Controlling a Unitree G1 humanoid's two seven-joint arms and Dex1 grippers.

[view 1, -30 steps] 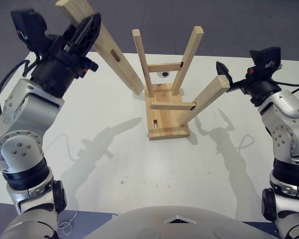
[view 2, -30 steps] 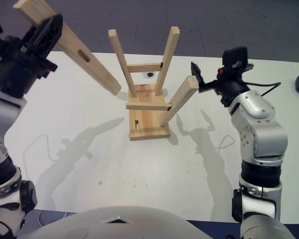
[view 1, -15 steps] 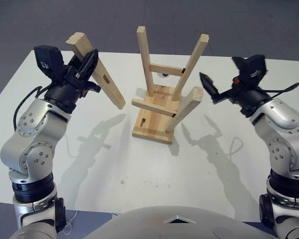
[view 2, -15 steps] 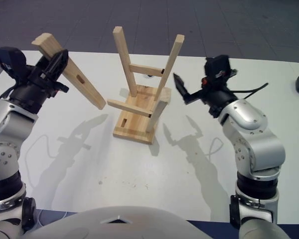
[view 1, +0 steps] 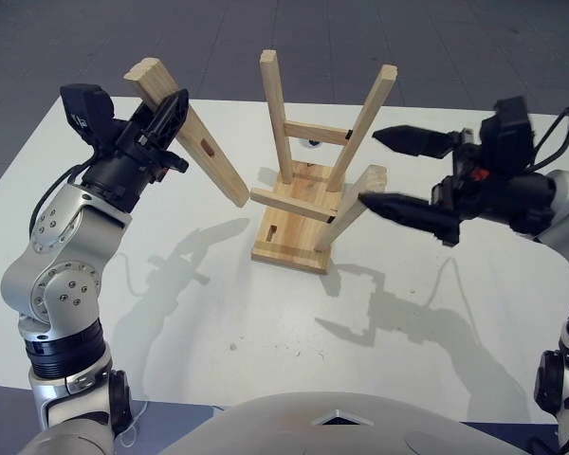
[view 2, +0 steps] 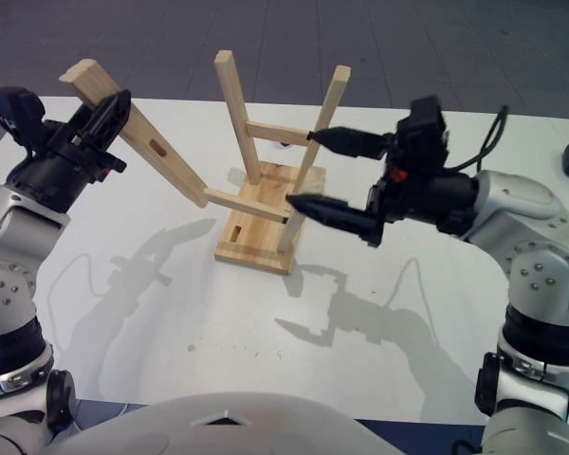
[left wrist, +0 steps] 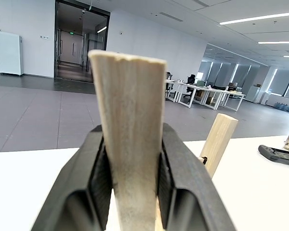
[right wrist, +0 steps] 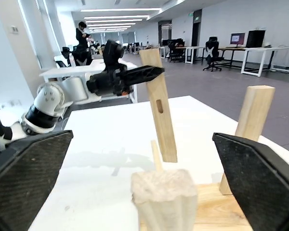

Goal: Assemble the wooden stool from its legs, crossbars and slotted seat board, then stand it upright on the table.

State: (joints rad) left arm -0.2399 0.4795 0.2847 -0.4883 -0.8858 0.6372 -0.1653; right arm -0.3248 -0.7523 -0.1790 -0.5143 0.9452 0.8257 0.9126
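While the left pincer (view 1: 169,120) clamps a loose leg (view 1: 215,163) aloft beside it, the part-built stool (view 1: 286,248) rests seat-down on the counter (view 1: 266,332); the right pincer (view 1: 368,167), spread wide, straddles its near leg (view 1: 356,204) at the top.

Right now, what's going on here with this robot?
A half-built stool sits seat-down on the table, three legs up. The left fingers clamp a loose leg in the air beside it. The right fingers are open on either side of the nearest leg, at its top.
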